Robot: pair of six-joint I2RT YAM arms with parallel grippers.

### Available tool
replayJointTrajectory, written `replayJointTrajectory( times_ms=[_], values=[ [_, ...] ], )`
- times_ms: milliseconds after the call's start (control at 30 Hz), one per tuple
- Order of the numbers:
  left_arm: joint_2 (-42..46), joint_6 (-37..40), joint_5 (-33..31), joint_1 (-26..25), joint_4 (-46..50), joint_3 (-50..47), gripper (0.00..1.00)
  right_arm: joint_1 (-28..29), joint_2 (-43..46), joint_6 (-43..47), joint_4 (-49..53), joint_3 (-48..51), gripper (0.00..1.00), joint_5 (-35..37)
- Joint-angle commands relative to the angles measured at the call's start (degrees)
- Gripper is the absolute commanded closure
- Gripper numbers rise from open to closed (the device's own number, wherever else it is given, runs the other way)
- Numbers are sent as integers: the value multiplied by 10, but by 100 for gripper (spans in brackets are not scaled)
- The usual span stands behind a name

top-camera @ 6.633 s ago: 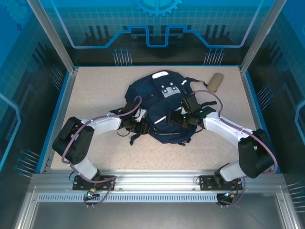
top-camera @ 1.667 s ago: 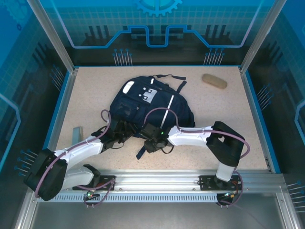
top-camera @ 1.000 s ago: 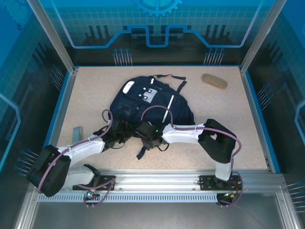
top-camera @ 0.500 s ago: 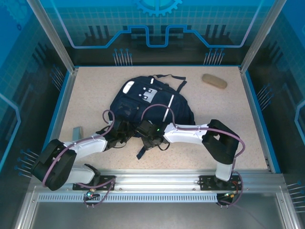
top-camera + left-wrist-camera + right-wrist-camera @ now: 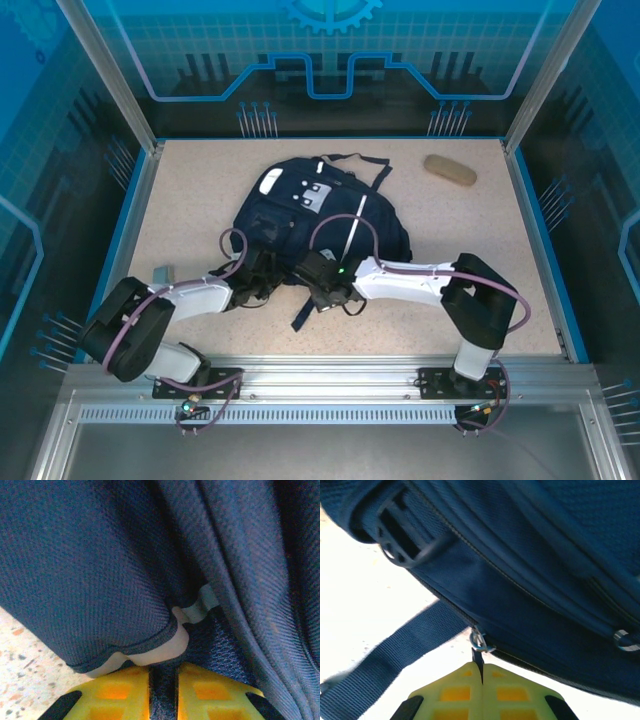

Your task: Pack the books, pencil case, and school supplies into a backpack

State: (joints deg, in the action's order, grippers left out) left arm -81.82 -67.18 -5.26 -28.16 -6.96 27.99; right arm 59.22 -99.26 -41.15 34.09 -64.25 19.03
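Two hands on the backpack (image 5: 320, 225) at once! It lies flat mid-desk (image 5: 180, 200): navy woven fabric, a thin white stripe, white patches toward the far edge. The right hand (image 5: 320, 285) is at its near edge, fingers pinched tight on the dark zipper pull (image 5: 478, 657) hanging from a small metal ring (image 5: 477, 642). The left hand (image 5: 257, 285) is just beside it, yellow fingers (image 5: 117, 692) nearly together on a fold of navy cloth, a pale trim strip along its edge. A dark strap (image 5: 385, 655) and black buckle (image 5: 402, 537) lie on the speckled top. The tan oblong pencil case (image 5: 449, 170) sits near the far right corner, well apart.
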Motion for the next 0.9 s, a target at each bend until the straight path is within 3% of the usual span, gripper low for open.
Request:
replayJointTrajectory(
  times_ms=[0, 300, 400, 533, 667, 733, 867],
  values=[
    [-31, 15, -51, 27, 38, -3, 81, -22, 37, -26, 110, 38, 100, 62],
    [-19, 52, -36, 51, 53, 19, 80, -75, 110, -38, 133, 93, 100, 123],
    [14, 71, -28, 58, 72, 30, 77, -81, 128, 13, 80, 100, 100, 73],
    [80, 98, -32, 61, 129, 45, 66, -79, 121, 89, -17, 89, 100, -58],
    [156, 99, -40, 64, 182, 42, 53, -76, 100, 86, -37, 58, 100, -83],
    [184, 98, -24, 64, 188, 33, 50, -73, 95, 77, -39, 49, 94, -88],
    [214, 88, 11, 64, 196, 22, 42, -51, 91, 48, -53, 54, 69, -102]
  ],
)
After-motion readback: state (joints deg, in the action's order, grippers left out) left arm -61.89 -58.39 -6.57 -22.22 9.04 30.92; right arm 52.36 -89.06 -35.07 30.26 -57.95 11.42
